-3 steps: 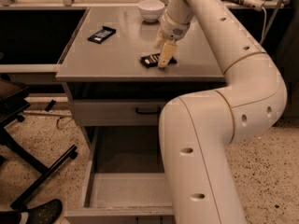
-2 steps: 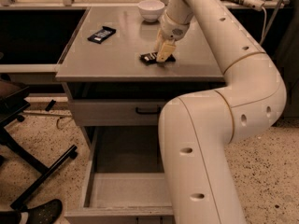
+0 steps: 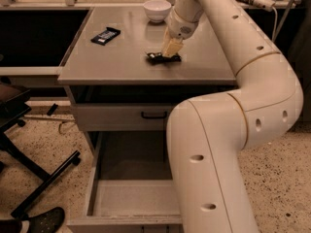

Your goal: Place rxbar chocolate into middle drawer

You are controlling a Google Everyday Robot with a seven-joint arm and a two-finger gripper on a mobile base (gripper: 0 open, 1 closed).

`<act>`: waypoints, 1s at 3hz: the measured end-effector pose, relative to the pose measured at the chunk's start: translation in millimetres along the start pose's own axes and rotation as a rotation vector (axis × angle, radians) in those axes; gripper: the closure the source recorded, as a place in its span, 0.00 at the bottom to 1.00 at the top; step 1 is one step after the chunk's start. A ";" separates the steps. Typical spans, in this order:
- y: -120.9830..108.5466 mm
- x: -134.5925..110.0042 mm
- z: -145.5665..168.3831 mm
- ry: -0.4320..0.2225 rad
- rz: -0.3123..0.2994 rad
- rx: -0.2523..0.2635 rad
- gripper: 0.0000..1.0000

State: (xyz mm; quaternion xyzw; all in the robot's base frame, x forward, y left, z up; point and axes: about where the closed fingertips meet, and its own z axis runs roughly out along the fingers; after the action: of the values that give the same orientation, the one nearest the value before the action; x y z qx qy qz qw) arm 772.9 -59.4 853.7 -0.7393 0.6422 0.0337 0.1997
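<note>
The rxbar chocolate (image 3: 156, 58), a small black bar, is near the middle of the grey cabinet top (image 3: 121, 67). My gripper (image 3: 169, 51) comes down on its right end from the back right, and its tan fingers are shut on the bar. The bar looks barely raised off the top. The middle drawer (image 3: 93, 183) is pulled out wide below, near the floor, with a pale grey floor inside. My arm's lower link (image 3: 209, 169) covers the drawer's right part.
A second dark bar with a bluish-white label (image 3: 106, 35) lies at the top's left. A white bowl (image 3: 157, 8) stands at the back. A shut drawer front with a black handle (image 3: 154, 115) is above the open drawer. A chair base (image 3: 43, 178) and a shoe (image 3: 46, 221) are at the left.
My gripper has shifted slightly up and back, and the black bar has moved a little with it.
</note>
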 end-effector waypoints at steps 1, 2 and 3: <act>-3.9 -21.6 -39.7 -0.021 -0.054 0.059 1.00; -1.0 -49.1 -88.1 -0.060 -0.132 0.121 1.00; 10.2 -68.5 -125.6 -0.108 -0.195 0.163 1.00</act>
State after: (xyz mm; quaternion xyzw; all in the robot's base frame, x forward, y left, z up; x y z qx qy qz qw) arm 725.2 -38.7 987.4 -0.7767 0.5562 0.0015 0.2955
